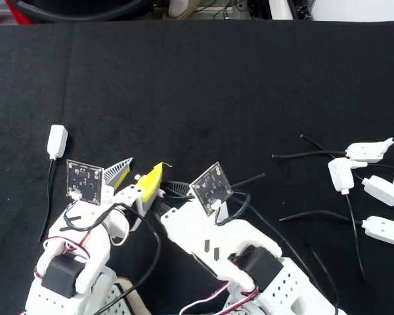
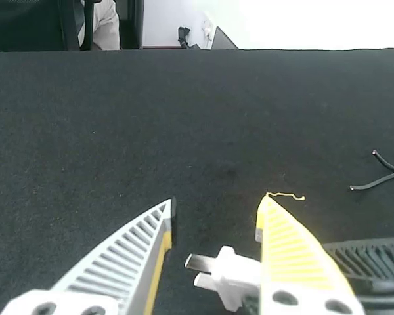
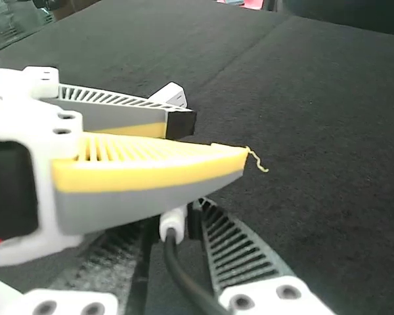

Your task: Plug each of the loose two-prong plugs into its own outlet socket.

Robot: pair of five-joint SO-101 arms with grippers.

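Observation:
A white two-prong plug (image 2: pixel 224 275) hangs between the fingers of my left gripper (image 2: pixel 218 210), its prongs pointing at the grey finger (image 2: pixel 128 252) and its body against the yellow finger (image 2: pixel 292 252). The left gripper (image 1: pixel 146 165) is open. My right gripper (image 3: pixel 174 220) is shut on this plug's (image 3: pixel 173 224) rear end, and its black cable (image 3: pixel 184 282) runs back between the black fingers. In the high view the right gripper (image 1: pixel 174 190) meets the left one near the table's front. A white outlet socket lies at the left with its cable.
Several white plug and socket pieces (image 1: pixel 368 152) (image 1: pixel 342 174) (image 1: pixel 383 189) (image 1: pixel 385 229) with black cables lie at the right edge. Loose black wire ends (image 2: pixel 384 176) lie between them and the arms. Black cloth (image 1: pixel 203 85) covers the table.

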